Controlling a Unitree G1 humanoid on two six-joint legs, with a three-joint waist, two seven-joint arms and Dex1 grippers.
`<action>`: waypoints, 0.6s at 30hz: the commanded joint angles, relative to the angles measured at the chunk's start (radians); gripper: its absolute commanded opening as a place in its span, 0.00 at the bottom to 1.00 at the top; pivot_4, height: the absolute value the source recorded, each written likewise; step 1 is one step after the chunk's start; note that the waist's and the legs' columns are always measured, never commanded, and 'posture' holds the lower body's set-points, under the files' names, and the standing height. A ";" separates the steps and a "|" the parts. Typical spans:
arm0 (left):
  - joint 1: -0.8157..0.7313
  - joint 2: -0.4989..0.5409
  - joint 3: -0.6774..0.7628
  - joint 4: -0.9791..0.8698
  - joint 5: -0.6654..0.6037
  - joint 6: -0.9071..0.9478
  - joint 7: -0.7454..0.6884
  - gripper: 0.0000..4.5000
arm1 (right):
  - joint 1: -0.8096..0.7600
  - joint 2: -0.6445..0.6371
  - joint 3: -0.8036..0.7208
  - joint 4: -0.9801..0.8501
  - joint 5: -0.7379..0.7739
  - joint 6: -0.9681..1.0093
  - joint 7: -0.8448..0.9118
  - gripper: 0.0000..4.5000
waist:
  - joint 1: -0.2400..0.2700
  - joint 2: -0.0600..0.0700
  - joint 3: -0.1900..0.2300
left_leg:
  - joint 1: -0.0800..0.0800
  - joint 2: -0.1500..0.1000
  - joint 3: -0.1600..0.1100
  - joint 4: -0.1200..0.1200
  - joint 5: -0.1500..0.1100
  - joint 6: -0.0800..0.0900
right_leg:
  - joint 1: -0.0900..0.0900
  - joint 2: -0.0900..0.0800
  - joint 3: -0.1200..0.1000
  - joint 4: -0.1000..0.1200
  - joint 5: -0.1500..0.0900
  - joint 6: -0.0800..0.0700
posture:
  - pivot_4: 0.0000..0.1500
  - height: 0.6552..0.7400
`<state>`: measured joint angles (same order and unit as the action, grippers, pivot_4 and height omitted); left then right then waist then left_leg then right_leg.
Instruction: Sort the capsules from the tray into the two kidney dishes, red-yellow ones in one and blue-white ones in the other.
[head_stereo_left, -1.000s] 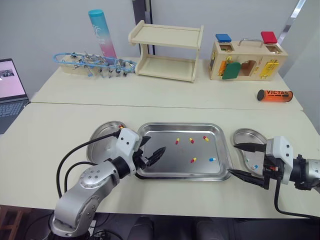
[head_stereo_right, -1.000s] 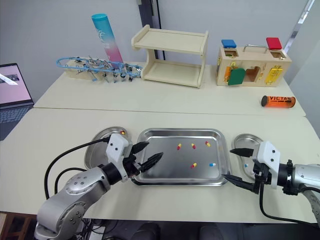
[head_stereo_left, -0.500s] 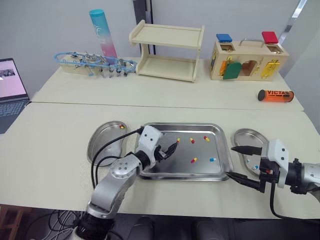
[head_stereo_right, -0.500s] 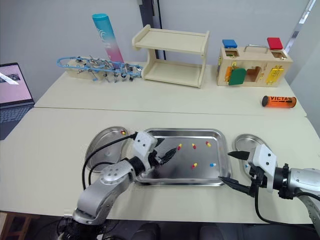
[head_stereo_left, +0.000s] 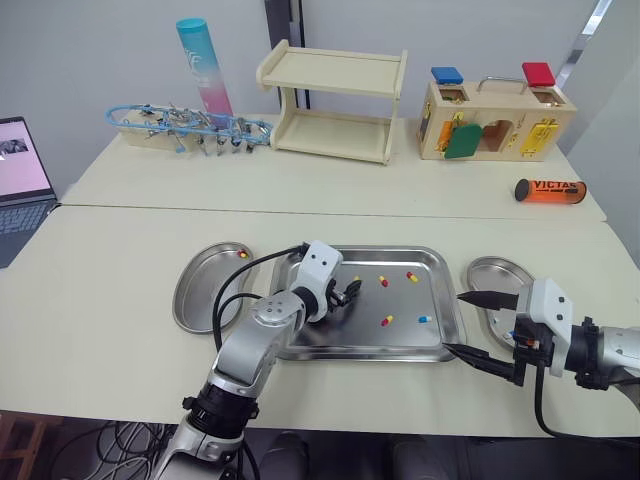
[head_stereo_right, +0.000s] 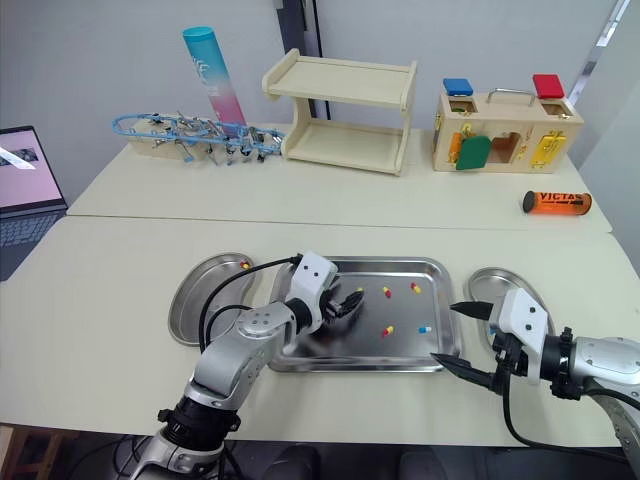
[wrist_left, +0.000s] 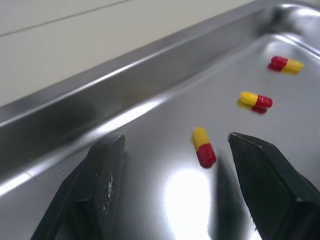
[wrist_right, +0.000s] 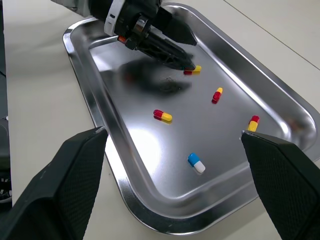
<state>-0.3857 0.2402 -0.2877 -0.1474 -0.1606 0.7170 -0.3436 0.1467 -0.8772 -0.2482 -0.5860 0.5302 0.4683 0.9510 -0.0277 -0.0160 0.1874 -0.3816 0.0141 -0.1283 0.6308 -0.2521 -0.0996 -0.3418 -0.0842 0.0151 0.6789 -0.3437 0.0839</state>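
Inside tray (head_stereo_left: 362, 251), five loose capsules (head_stereo_left: 387, 320)

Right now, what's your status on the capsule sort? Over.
Left gripper open, straddling a red-yellow capsule in the tray. Right gripper open beside the tray's right end. Nothing blocking the grasp.

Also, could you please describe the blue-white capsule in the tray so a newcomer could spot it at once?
Find the steel tray in the middle of the near table. Toward its near right corner lies the blue-white capsule, with a red-yellow capsule to its left. It is the tray's only blue-white one; the other four are red-yellow.
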 joint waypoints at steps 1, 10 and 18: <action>-0.029 0.005 -0.037 0.021 0.036 -0.019 -0.027 0.75 | -0.008 0.012 0.005 -0.037 0.011 0.000 -0.017 1.00 | 0.001 0.000 0.000 | 0.000 0.000 0.000 0.000 0.000 0.000 | 0.000 0.000 0.000 0.000 0.000 0.000 | 1.00 1.00; -0.060 -0.023 -0.044 0.101 0.048 -0.001 -0.066 0.75 | 0.005 0.015 0.010 -0.050 0.014 0.003 -0.027 1.00 | 0.001 0.000 0.000 | 0.000 0.000 0.000 0.000 0.000 0.000 | 0.001 0.000 0.000 0.000 0.000 0.000 | 1.00 1.00; -0.059 -0.016 -0.053 0.108 0.056 0.008 -0.107 0.50 | 0.015 0.016 0.013 -0.059 0.015 0.012 -0.037 1.00 | 0.001 0.000 0.000 | 0.001 0.000 0.000 0.000 0.000 0.000 | 0.001 0.000 0.000 0.000 0.000 0.000 | 1.00 1.00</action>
<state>-0.4553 0.2249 -0.3145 -0.0635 -0.1082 0.7078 -0.4276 0.1629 -0.8612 -0.2214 -0.6102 0.5302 0.4790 0.9150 -0.0268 -0.0159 0.1869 -0.3811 0.0140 -0.1288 0.6309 -0.2519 -0.1000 -0.3408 -0.0843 0.0148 0.6788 -0.3438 0.0839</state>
